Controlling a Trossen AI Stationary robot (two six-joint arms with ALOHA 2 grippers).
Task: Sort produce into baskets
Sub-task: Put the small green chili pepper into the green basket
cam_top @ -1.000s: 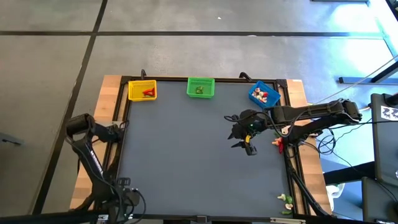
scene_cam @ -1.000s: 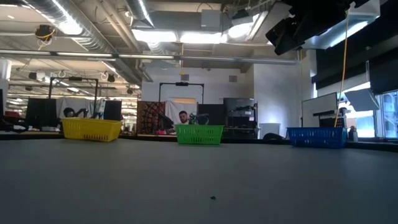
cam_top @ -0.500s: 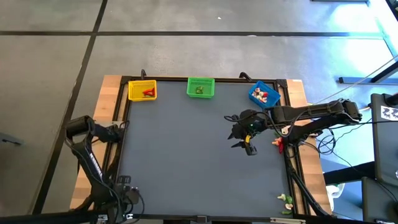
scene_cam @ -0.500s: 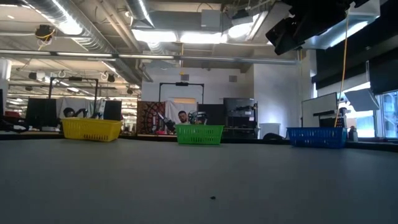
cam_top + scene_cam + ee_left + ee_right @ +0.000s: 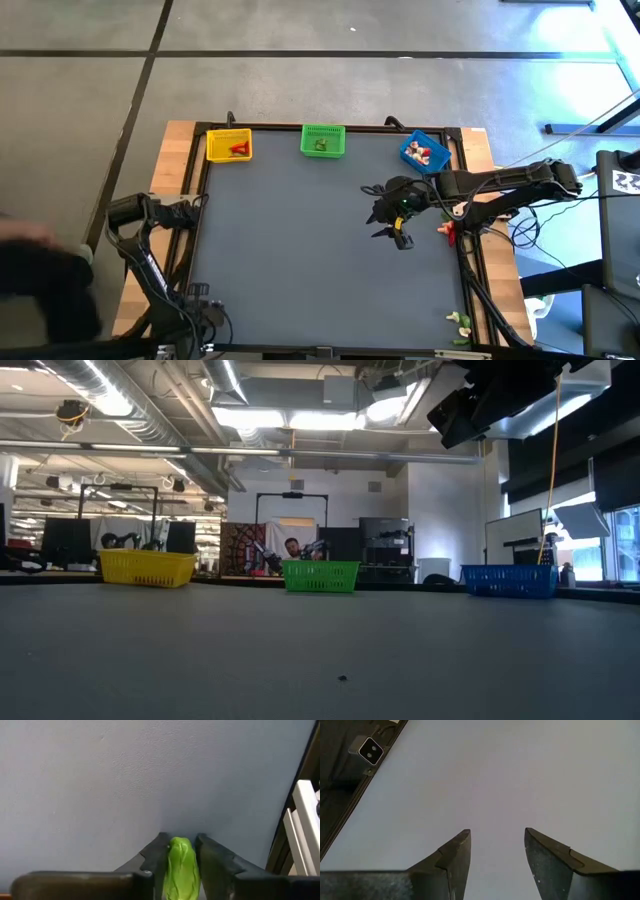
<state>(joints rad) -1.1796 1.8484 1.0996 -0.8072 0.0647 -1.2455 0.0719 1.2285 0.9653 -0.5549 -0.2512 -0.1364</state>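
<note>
Green produce piece (image 5: 179,869) clamped in left gripper (image 5: 180,851) jaws; right gripper (image 5: 496,851) jaws apart, empty.

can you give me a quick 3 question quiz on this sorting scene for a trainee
1. True or false: the left gripper has a green produce piece between its fingers.
2. Which basket stands between the other two? A yellow basket, B green basket, C blue basket
3. Fill in: the right gripper hangs open and ____ over the table.

Key: 1 true; 2 B; 3 empty
</note>
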